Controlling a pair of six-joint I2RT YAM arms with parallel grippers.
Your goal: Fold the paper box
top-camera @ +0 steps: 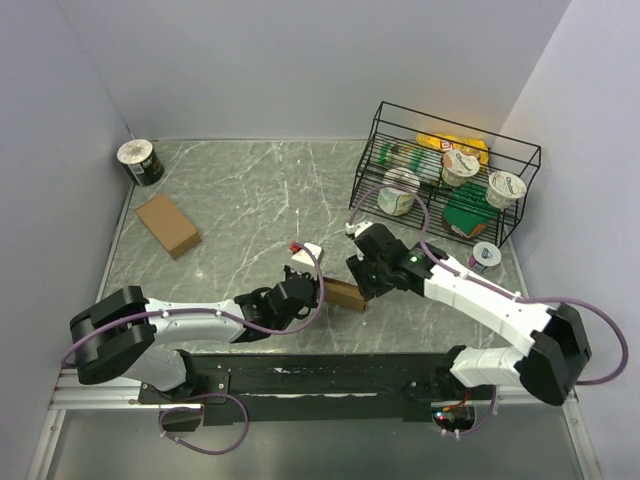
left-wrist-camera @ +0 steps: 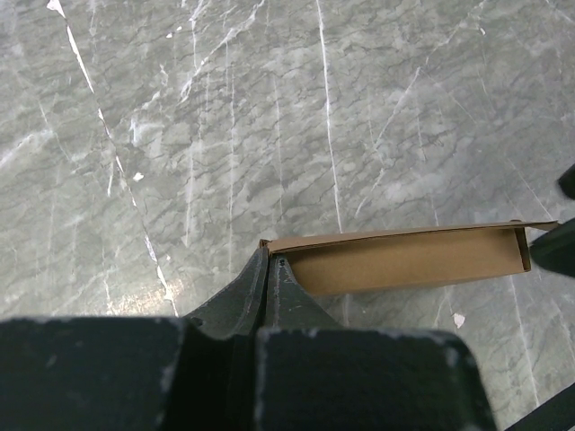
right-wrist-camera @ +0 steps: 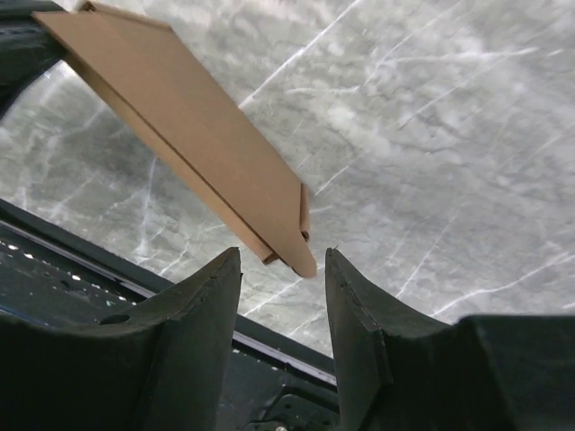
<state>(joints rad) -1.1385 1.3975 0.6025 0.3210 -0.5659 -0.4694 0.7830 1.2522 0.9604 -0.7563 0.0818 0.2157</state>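
- The paper box (top-camera: 345,293) is being held off the table (top-camera: 250,190), on the near side of the wire rack (top-camera: 460,127) and well apart from it, probably so that both ends are reachable for folding.
- The left gripper (left-wrist-camera: 269,269) is pinching shut on the box corner farthest from the rack, carrying it alone.
- The right gripper (right-wrist-camera: 283,259) is standing partly open at the end nearer the rack. The box's tip is sitting between its fingers (right-wrist-camera: 207,296), apparently touching neither.
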